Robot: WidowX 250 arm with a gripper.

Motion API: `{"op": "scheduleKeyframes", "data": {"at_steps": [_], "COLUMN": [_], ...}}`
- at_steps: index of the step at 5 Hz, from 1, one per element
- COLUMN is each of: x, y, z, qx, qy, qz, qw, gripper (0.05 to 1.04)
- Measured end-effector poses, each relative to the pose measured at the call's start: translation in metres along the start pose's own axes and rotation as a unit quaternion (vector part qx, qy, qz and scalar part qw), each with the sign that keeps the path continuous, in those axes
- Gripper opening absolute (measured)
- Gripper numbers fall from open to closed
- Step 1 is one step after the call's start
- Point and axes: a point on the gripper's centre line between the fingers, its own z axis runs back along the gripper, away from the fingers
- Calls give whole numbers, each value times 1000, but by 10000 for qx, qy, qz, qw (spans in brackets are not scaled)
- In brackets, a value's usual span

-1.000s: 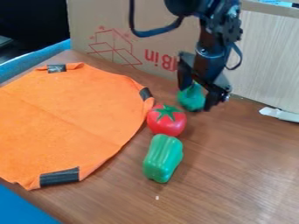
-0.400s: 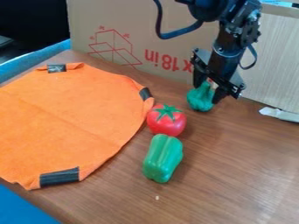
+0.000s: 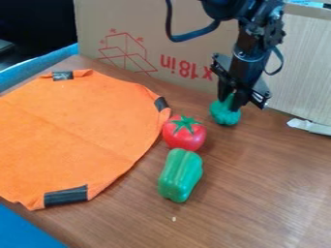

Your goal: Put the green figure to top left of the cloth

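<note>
One green figure [image 3: 225, 116] on the brown table [image 3: 259, 184], beyond the red tomato [image 3: 184, 136], pinched by its narrow top in the closed-in black gripper [image 3: 231, 100]. Looks light and firm, probably slick around the bulging base; seems best held by that slimmer top.

Place type: robotics lab or similar test station; exact room not determinable. Evidence: black robot arm [image 3: 249, 51] above wood-grain table [image 3: 259, 193]; printed cardboard box [image 3: 129, 22] upright behind; orange cloth [image 3: 71, 131] edged with black strips; toy tomato [image 3: 184, 138].
</note>
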Motion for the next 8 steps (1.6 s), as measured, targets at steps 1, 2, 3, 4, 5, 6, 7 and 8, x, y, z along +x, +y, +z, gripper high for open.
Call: {"op": "scheduleKeyframes", "data": {"at_steps": [1,2,3,4,5,6,7,8], "x": [-8,-20,-31,-50,-82,-122,-157,-180], "y": [9,29,65,110,156,197,223,238], "z": [12,14,21,39,54,65,64,60], "qx": [-80,-194,-58,234,449,548,570,507], "qy": [-33,42,5,-146,-271,-209,-15,262], "qz": [176,533,1073,1750,2248,2765,3146,3457], "qw": [9998,9984,9942,9842,9730,9592,9475,9366], "gripper": [326,326,326,326,326,326,326,326]}}
